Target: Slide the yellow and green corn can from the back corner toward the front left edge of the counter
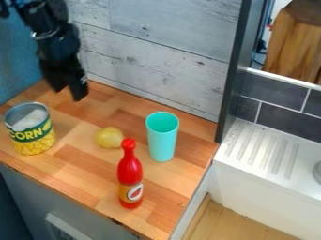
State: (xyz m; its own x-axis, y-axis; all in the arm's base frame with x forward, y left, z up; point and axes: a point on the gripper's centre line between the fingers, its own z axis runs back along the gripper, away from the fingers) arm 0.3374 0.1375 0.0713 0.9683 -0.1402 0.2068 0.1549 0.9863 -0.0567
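Claw [68, 95] in the upper left of the frame, at the lower end of the black arm [47, 33], which enters from the top edge. Claw open, two fingers apart and pointing down, in front of the pale plank wall [156, 42]. Nearest thing to it in the picture: the corn can [31, 139], below and to the left, apart from the claw. Can upright at the left of the frame; grey-silver inside visible at its top, green and yellow label round its side.

Right of the can, near the middle of the frame, a small rounded yellow thing [108, 138], lying on the wooden surface [81, 161]. Just to its lower right, the red bottle [130, 173], upright, narrow neck and red cap, label low on its body. Teal cup [162, 140] right of the yellow thing and up and right of the bottle; upright, mouth up, apart from both.

Around the site: blue wall [19, 61] at the left edge; grey cabinet front [50, 201] under the surface, lower left. Dark upright post [235, 70] at the right end of the plank wall. Beyond it, dark grey tiles [285, 122] above a white ridged drainboard [260, 152]. Wooden block [294, 44] in the upper right corner, light wooden floor [229, 225] at the lower right.
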